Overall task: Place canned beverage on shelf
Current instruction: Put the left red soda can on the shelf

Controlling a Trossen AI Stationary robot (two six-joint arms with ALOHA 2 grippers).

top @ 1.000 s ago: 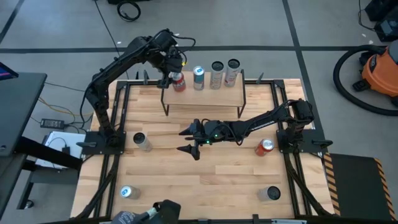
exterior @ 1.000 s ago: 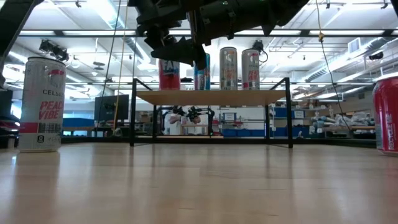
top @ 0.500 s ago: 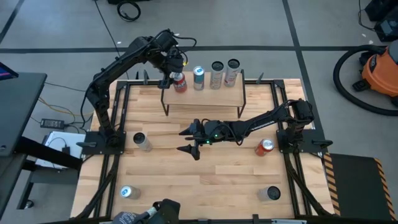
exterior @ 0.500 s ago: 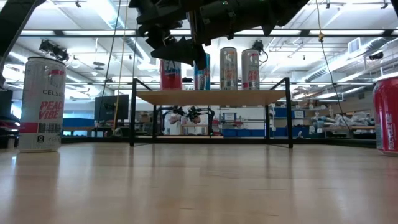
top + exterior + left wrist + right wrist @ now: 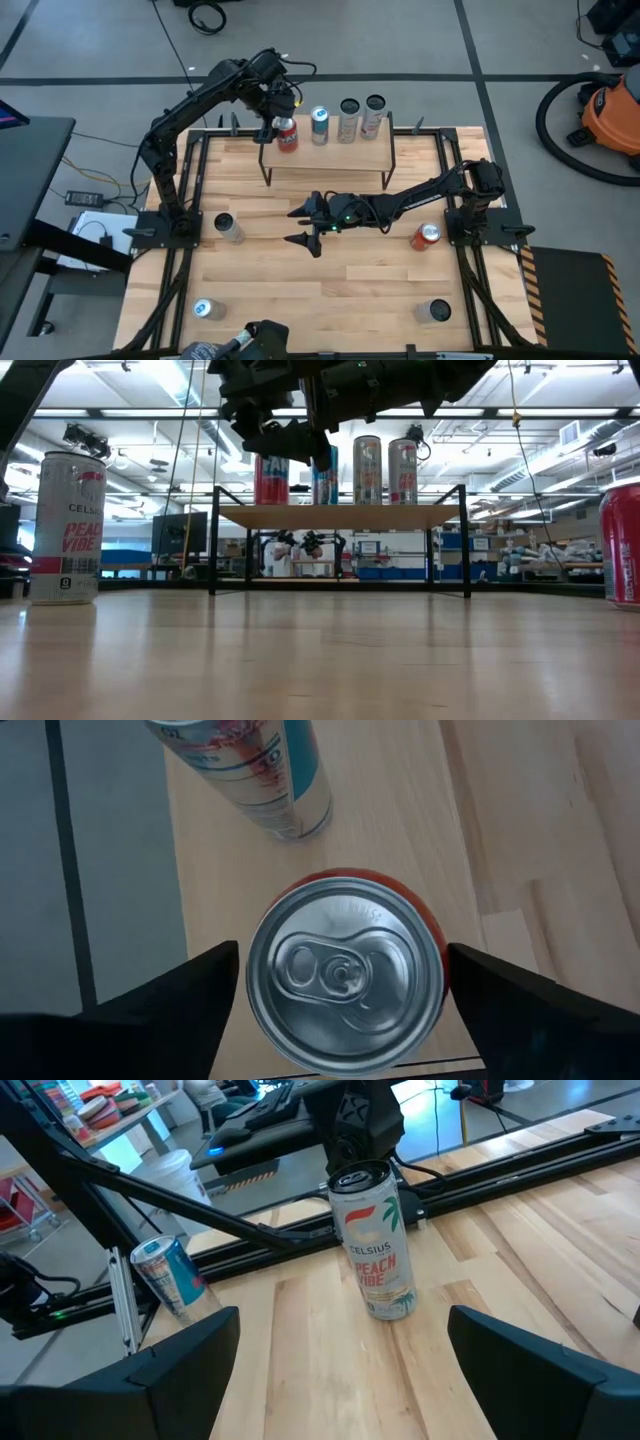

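The shelf (image 5: 330,158), a light board on thin black legs, stands at the table's far side. A red can (image 5: 287,133) stands upright on its base at the shelf's left end, first in a row with a blue-and-white can (image 5: 320,125) and two silver ones (image 5: 348,120). My left gripper (image 5: 344,955) is open above the red can (image 5: 345,985), pointing steeply down. One finger stands on each side of the can's top, a thin gap from it. My right gripper (image 5: 292,226) hangs open and empty over the table's middle, in front of the shelf.
On the table stand a white Celsius can (image 5: 228,228) at the left, a red can (image 5: 427,236) at the right, a blue-topped can (image 5: 205,310) near the front left and a grey can (image 5: 435,312) near the front right. Black rails frame the table.
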